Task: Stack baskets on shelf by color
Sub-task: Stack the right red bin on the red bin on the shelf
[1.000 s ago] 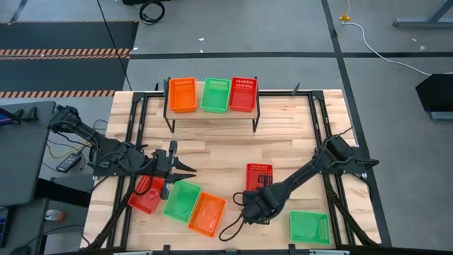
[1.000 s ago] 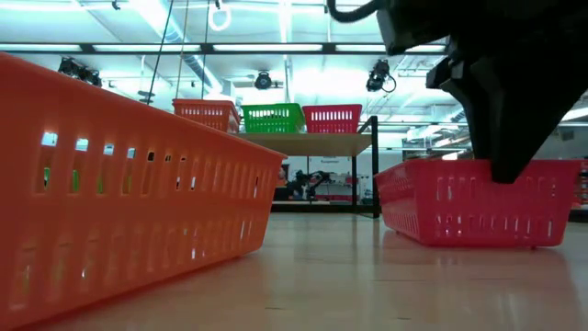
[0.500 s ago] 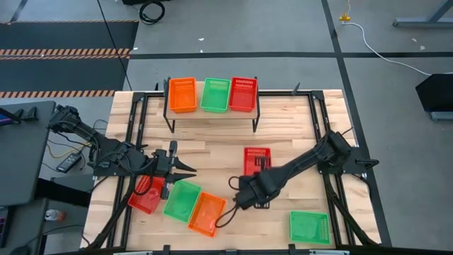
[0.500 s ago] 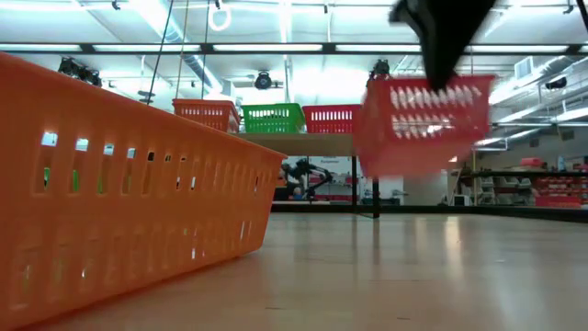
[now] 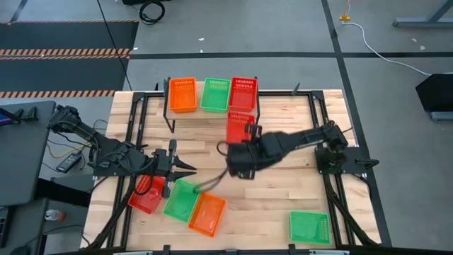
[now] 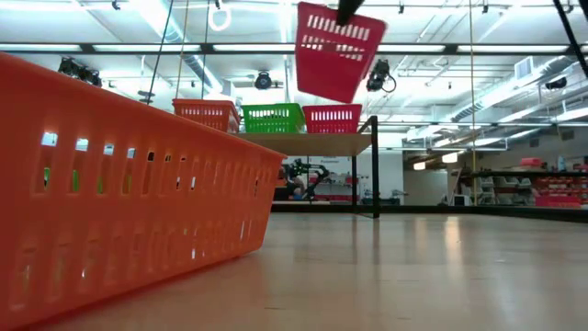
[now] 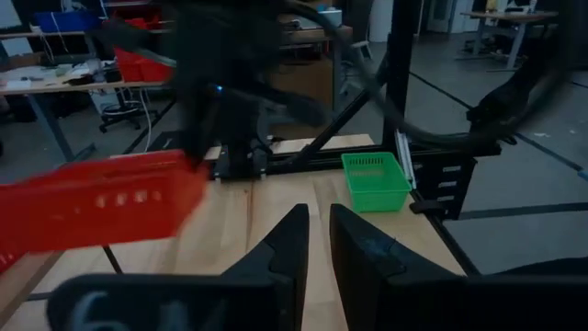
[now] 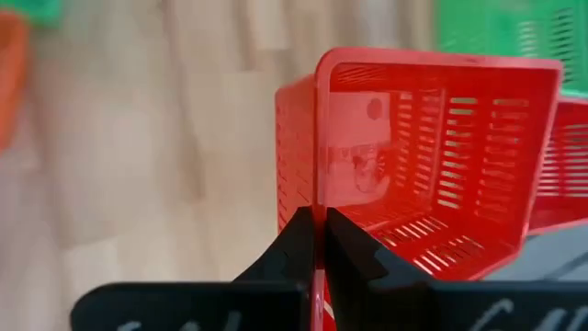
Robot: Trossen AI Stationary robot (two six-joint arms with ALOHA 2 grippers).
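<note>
The right gripper (image 8: 315, 230) clamps a red basket's (image 5: 239, 127) wall, holding it aloft just near of the shelf (image 5: 212, 113); the left gripper (image 7: 312, 241), nearly closed, hovers empty.

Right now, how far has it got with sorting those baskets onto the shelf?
Done: one orange basket, one green basket and one red basket sit side by side on the shelf. In hand: the right gripper holds a second red basket in the air near the shelf's red end. Left: red, green and orange baskets beside the left gripper, plus a lone green one.
</note>
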